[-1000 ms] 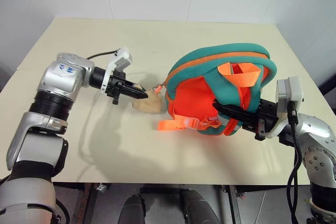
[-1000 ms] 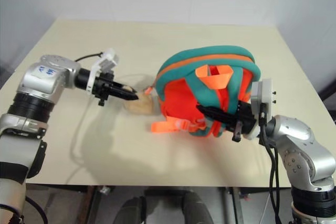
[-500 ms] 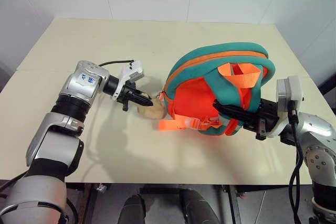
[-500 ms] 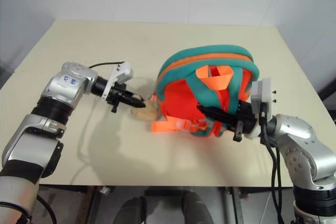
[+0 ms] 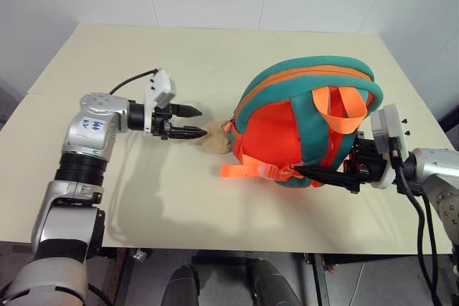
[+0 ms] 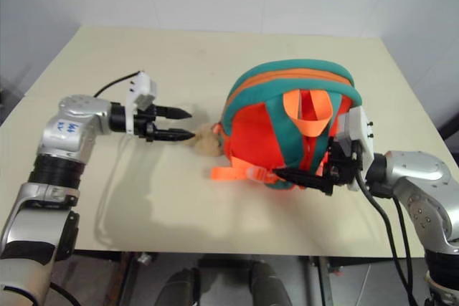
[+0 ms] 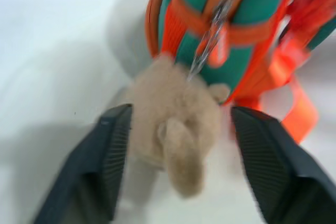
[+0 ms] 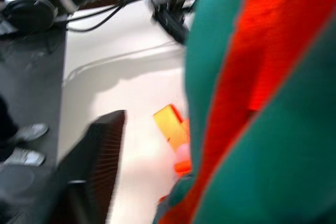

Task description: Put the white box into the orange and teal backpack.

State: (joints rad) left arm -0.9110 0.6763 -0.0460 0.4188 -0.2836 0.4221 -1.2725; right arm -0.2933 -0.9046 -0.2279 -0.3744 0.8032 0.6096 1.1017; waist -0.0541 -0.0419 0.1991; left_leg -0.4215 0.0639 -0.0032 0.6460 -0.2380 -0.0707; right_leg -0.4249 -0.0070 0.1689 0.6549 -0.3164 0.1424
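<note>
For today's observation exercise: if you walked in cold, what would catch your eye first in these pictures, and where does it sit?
The orange and teal backpack dominates, standing right of centre on the cream table. A tan plush toy lies at its left side, with the left end effector open beside it. The right end effector reaches in at the backpack's near right edge.

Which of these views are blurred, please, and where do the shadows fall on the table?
Left wrist view: soft; the tan plush toy and backpack are smeared, the fingers clearer. Right wrist view: heavily blurred, the backpack a wash of teal and orange. Head views: sharp; soft shadows lie on the table under the left arm and beside the backpack; no glare.
</note>
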